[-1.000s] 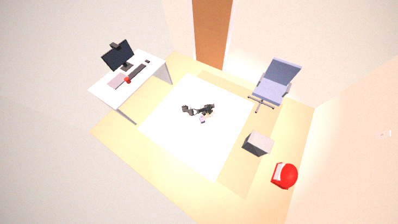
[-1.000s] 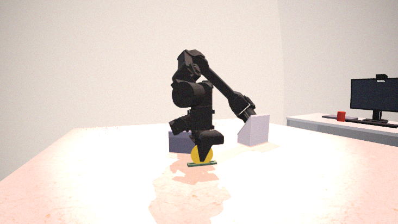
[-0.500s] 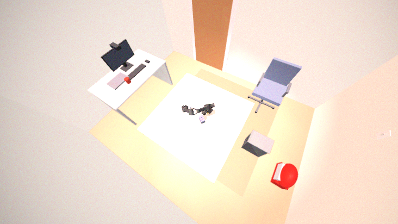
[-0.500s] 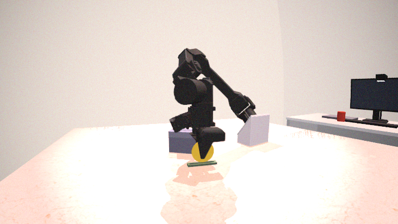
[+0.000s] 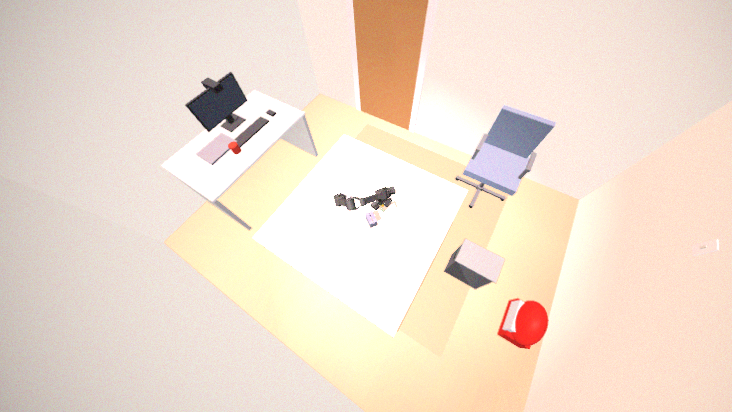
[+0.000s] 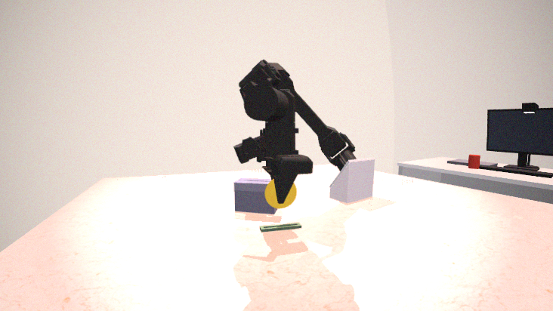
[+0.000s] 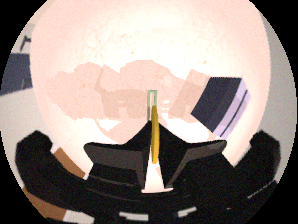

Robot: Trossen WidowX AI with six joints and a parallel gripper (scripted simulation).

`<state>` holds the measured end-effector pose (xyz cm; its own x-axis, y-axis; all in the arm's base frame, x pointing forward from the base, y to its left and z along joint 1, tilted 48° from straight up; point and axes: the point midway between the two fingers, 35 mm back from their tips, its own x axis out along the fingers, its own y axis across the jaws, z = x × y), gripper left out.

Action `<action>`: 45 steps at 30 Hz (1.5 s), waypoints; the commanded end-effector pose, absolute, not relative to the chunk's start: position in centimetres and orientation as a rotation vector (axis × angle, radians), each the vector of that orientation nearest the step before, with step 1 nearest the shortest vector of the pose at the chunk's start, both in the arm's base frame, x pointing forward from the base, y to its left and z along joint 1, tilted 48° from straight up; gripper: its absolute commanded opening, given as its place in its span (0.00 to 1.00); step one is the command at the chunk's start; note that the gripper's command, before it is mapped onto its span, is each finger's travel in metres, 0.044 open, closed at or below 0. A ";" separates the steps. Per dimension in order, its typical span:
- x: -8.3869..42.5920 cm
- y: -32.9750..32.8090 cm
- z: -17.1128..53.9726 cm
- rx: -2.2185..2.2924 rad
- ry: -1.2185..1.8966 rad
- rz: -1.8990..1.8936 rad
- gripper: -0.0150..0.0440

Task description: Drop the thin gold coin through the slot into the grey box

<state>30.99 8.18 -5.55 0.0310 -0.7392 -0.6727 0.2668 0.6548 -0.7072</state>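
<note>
The gripper (image 6: 281, 197), clamped on the gold coin (image 6: 272, 197), hung above the table (image 6: 154, 232) with open air between the coin's lower edge and the green holder (image 6: 280, 226) below. The grey box (image 6: 251, 195) stood just behind and to one side, its lid about level with the coin's middle. The pale wedge-shaped block (image 6: 353, 181) at the arm's base blocked the far side.
</note>
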 end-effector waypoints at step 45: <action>31.4 10.3 -0.2 -0.106 1.117 -1.061 0.25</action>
<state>31.50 11.03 -0.82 0.0361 -0.7305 -0.6819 0.6403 0.5408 -0.5455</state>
